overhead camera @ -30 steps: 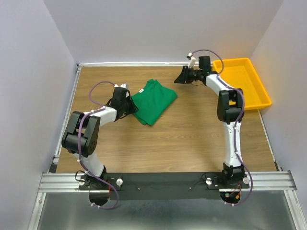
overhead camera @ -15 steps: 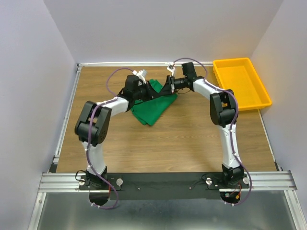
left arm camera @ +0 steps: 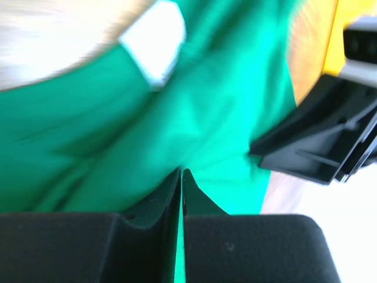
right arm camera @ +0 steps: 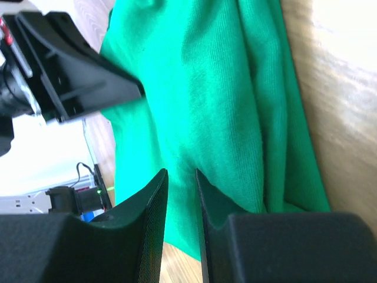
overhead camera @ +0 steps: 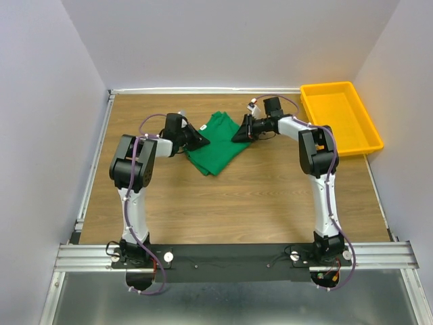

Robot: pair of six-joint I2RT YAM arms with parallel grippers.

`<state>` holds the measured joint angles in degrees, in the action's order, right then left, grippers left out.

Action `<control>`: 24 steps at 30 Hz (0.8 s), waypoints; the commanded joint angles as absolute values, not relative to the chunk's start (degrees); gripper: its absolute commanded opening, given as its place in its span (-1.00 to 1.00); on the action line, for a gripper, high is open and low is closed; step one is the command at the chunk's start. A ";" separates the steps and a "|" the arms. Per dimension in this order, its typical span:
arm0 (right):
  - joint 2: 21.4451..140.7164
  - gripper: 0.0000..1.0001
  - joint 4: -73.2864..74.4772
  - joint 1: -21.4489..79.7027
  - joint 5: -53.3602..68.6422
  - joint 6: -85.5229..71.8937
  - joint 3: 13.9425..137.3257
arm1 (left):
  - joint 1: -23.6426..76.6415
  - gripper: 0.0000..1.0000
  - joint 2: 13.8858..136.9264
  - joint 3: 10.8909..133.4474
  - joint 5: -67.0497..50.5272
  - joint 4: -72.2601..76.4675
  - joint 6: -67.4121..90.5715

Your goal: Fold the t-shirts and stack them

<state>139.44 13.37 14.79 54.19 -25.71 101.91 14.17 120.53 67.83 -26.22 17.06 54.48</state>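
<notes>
A green t-shirt (overhead camera: 218,142) lies folded on the wooden table, a little behind the middle. My left gripper (overhead camera: 197,141) is at its left edge. In the left wrist view the left gripper (left arm camera: 181,174) has its jaws closed to a thin slit with green cloth (left arm camera: 224,100) beneath it. My right gripper (overhead camera: 241,133) is at the shirt's right edge. In the right wrist view the right gripper (right arm camera: 181,173) has its jaws close together with the shirt (right arm camera: 224,88) beneath them. Each wrist view shows the other gripper across the shirt.
A yellow tray (overhead camera: 342,118) stands at the back right corner of the table and shows in the left wrist view (left arm camera: 349,29). A white neck label (left arm camera: 154,42) shows on the shirt. Grey walls enclose the table (overhead camera: 237,203) on three sides.
Both grippers have come in from the sides, passed over the shirt, and dropped onto its left and right edges. The shirt has stayed in place.
</notes>
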 commanded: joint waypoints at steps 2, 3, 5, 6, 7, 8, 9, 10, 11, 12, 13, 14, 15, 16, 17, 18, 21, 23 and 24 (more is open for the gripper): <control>139.57 -0.35 18.89 13.97 48.24 -22.77 97.38 | 10.91 -0.77 117.42 64.95 -21.45 17.14 57.83; 139.31 -0.35 19.16 13.97 48.95 -21.98 97.38 | 10.64 -0.77 117.51 64.95 -21.45 16.96 57.83; 138.17 -0.34 19.95 13.89 52.70 -18.05 97.38 | 10.11 -0.77 117.42 64.69 -21.01 17.14 58.01; 137.56 -0.34 20.13 13.80 54.56 -16.89 97.30 | 9.76 -0.77 117.33 64.60 -20.83 17.23 57.66; 135.98 -0.34 20.21 13.71 56.41 -15.57 97.38 | 9.58 -0.77 116.99 64.60 -20.57 17.31 57.22; 135.01 -0.34 20.39 13.71 60.17 -12.77 97.30 | 9.49 -0.77 116.11 64.77 -20.39 17.66 55.39; 133.78 -0.34 20.48 13.71 61.34 -11.61 97.21 | 9.49 -0.77 115.32 65.04 -20.13 17.67 55.37; 131.77 -0.34 20.48 13.71 62.22 -10.73 97.21 | 9.49 -0.77 113.83 65.74 -20.04 17.75 53.20; 130.79 -0.34 20.48 13.71 65.10 -8.90 97.56 | 9.58 -0.77 112.95 66.00 -21.00 18.89 51.69; 130.00 -0.34 20.39 13.71 66.17 -8.36 98.17 | 9.58 -0.76 112.16 66.35 -21.96 19.16 50.37; 129.56 -0.33 20.39 13.71 66.44 -8.26 98.87 | 9.75 -0.76 110.32 67.14 -23.02 19.42 47.58; 128.94 -0.34 20.39 13.71 66.71 -8.35 99.57 | 10.02 -0.73 109.35 67.41 -25.72 19.86 46.33; 129.20 -0.34 20.39 13.71 66.71 -9.13 102.02 | 10.28 -0.71 108.38 67.59 -26.80 19.95 45.36; 129.81 -0.34 20.30 13.71 66.36 -10.10 103.26 | 11.33 -0.68 106.63 67.33 -28.11 20.04 43.79; 131.38 -0.33 20.30 13.80 65.92 -12.37 104.75 | 12.03 -0.65 105.83 67.24 -30.56 20.13 43.16; 132.61 -0.34 20.30 13.89 64.96 -13.61 106.16 | 13.00 -0.64 105.04 66.71 -31.46 20.13 42.81; 136.82 -0.34 20.30 14.41 62.33 -17.74 109.59 | 17.46 -0.61 102.75 62.34 -33.13 21.44 43.33; 139.73 -0.34 20.30 14.76 60.31 -19.50 111.18 | 21.16 -0.61 102.48 59.17 -34.27 23.98 45.16; 140.62 -0.35 20.22 14.77 59.60 -20.38 111.79 | 22.31 -0.61 102.83 59.15 -34.28 24.86 45.61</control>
